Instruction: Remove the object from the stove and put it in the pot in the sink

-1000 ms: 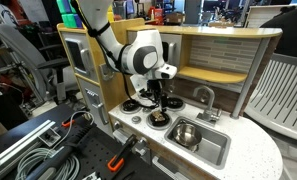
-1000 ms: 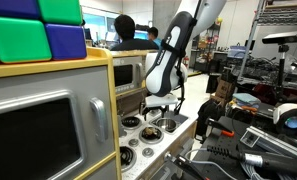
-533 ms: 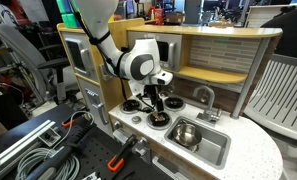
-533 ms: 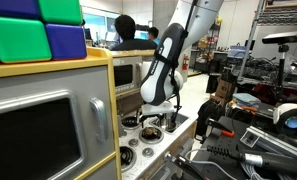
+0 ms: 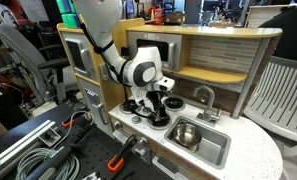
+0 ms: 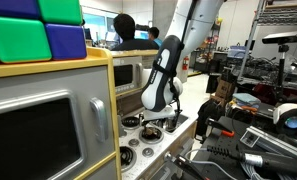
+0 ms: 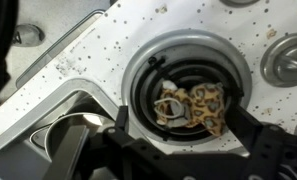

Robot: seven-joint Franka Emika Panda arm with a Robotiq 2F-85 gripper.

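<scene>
In the wrist view the object [image 7: 195, 106], a lumpy tan toy with brown spots, lies on a black burner [image 7: 188, 68] of the white stove [image 7: 108, 45]. My gripper [image 7: 188, 128] is open, with one finger on each side of the object, low over the burner and not closed on it. The shiny steel pot [image 7: 60, 138] sits in the sink [image 7: 86, 94] at the lower left. In an exterior view the gripper [image 5: 158, 112] hovers just over the stove [image 5: 136, 122], beside the pot [image 5: 185, 133] in the sink [image 5: 216, 152]. There the gripper hides the object.
A chrome faucet [image 5: 204, 97] stands behind the sink. A wooden shelf back [image 5: 223, 60] rises behind the counter. A toy microwave [image 6: 38, 125] and coloured blocks [image 6: 33, 28] fill the near side in an exterior view. Cables and tools [image 5: 48, 150] lie beside the kitchen.
The arm has lowered and the gripper has come down closer onto the burner around the object. The object and pot have not moved.
</scene>
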